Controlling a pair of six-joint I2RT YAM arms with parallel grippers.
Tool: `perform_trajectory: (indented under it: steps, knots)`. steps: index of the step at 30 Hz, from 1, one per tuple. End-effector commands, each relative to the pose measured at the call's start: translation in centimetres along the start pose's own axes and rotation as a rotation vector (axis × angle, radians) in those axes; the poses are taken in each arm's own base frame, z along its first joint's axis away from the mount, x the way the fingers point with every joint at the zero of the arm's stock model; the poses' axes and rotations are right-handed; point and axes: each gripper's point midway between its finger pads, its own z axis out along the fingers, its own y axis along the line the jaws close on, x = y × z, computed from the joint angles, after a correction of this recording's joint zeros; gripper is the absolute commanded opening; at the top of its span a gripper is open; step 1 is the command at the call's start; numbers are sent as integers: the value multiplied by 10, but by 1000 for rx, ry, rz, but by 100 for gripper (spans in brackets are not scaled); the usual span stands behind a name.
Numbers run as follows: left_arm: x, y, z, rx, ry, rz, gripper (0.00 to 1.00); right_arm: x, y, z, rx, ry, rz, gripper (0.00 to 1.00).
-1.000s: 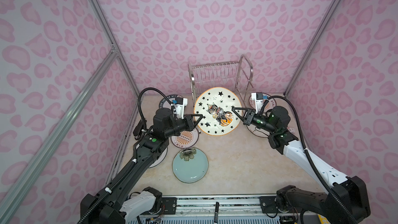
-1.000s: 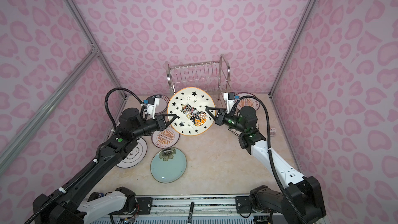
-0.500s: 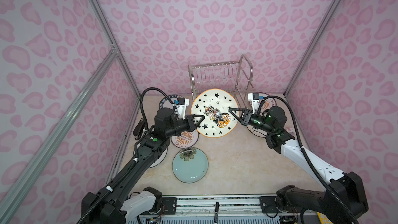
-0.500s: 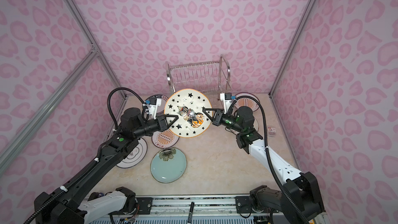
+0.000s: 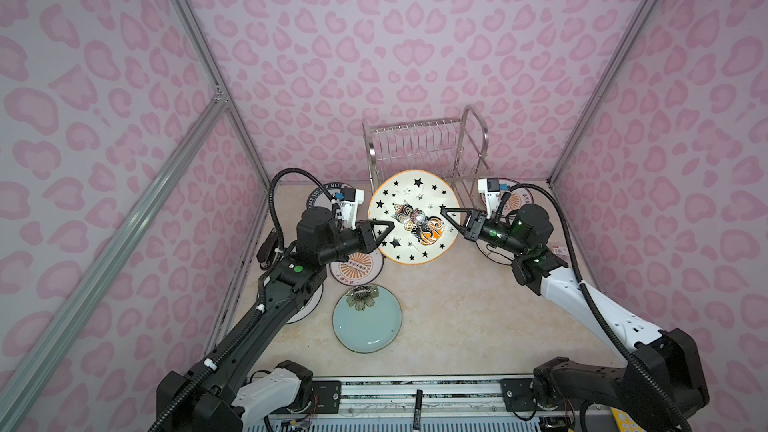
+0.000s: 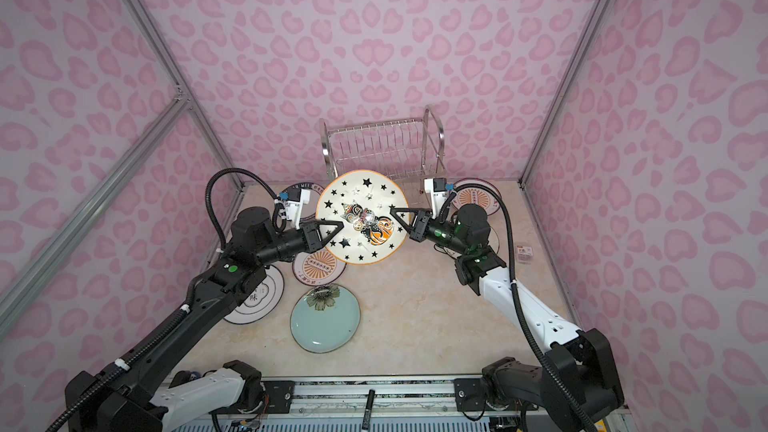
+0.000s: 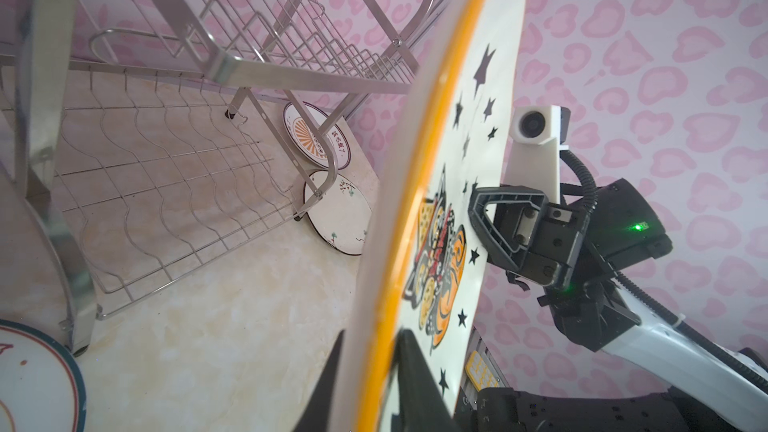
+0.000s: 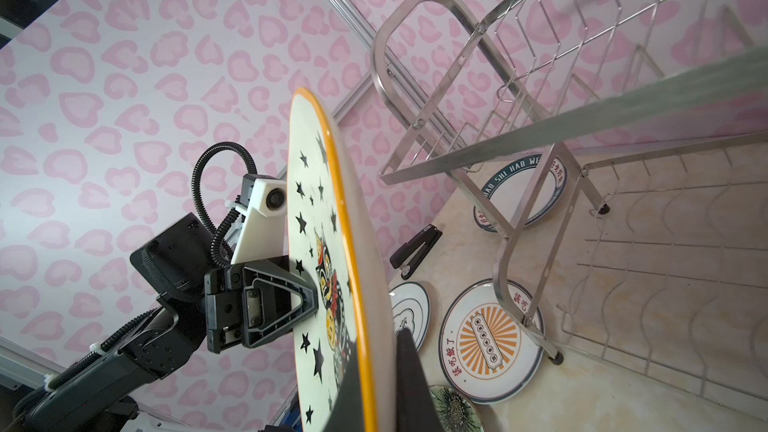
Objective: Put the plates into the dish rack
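In both top views, the star-and-cat plate (image 5: 409, 201) is aloft, the left gripper (image 5: 388, 228) pinching its rim at 9 o'clock and the right gripper (image 5: 444, 214) pinching at 3 o'clock. The dish rack (image 5: 419, 135) stands at 12.

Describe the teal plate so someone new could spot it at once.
From the steel dish rack at the back wall, come forward past the raised star plate. The teal plate lies flat nearest the front rail, the only non-white one, one dark flower at its rim.

Star-and-cat plate (image 7: 436, 209) on edge, jaws pinching its rim; dish rack (image 7: 224, 64) beside it
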Motion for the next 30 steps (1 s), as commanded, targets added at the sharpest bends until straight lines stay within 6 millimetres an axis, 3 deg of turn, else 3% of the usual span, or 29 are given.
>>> perform_trajectory:
  steps: [1, 7, 12, 18, 22, 30]
  knots:
    - [-23, -6, -6, -16, -111, 60, 4, -11, 24, 0, -85, -26, -58, 12]
    - [-48, -19, -19, 8, -246, 64, 4, -8, 28, 4, -90, -24, -53, 26]
    - [-54, -23, -22, 17, -280, 62, 4, -5, 31, 7, -101, -20, -50, 35]
    - [-58, -24, -27, 18, -314, 58, 4, 0, 34, 13, -114, -7, -43, 35]
    - [-54, -26, -21, 53, -286, 53, 4, -2, 39, 18, -137, -4, -40, 39]
    - [-48, -30, -14, 96, -242, 50, 4, 1, 42, 25, -155, 10, -33, 36]
